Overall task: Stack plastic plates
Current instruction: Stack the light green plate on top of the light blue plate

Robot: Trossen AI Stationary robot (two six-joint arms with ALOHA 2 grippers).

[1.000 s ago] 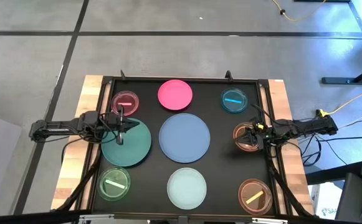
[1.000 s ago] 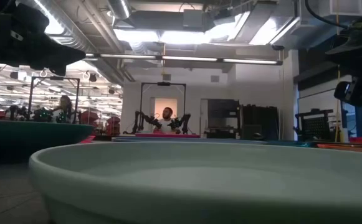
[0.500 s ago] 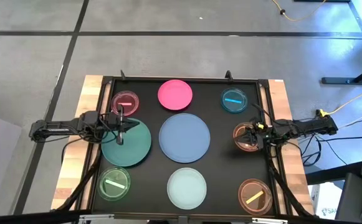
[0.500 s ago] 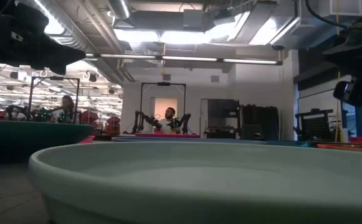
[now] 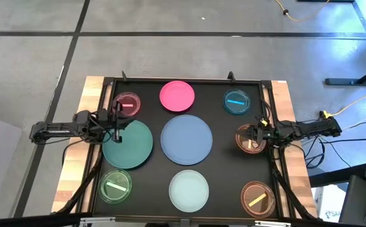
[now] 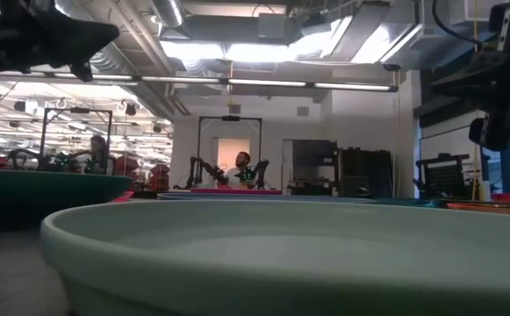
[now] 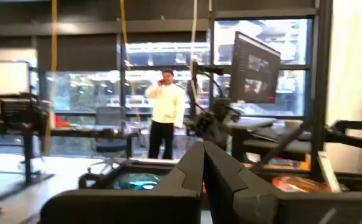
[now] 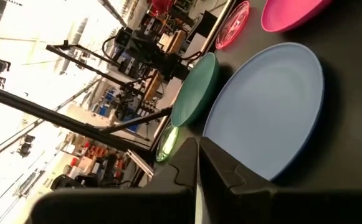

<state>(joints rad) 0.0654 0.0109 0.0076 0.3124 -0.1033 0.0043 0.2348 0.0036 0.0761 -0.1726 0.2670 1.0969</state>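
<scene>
In the high view several plates lie flat and apart on the black mat: a pink plate (image 5: 177,95), a blue-grey plate (image 5: 186,139), a dark green plate (image 5: 131,145) and a pale mint plate (image 5: 189,190). Smaller dishes lie around them: translucent pink (image 5: 126,103), blue (image 5: 236,101), green (image 5: 115,186) and two orange (image 5: 247,139) (image 5: 257,198). My left gripper (image 5: 118,121) (image 7: 204,163) hovers shut and level over the green plate's left rim. My right gripper (image 5: 253,136) (image 8: 197,163) hangs shut above the upper orange dish. Neither holds anything.
The black mat (image 5: 151,107) sits in a raised frame on a wooden table (image 5: 94,85). The low view is filled by the mint plate's rim (image 6: 281,254). People and other robot stations show in the room behind. Cables trail off the table's right side.
My left gripper has drawn back toward the table's left edge, risen and tipped up from pointing down at the green plate to level. It stays shut. No plate has moved.
</scene>
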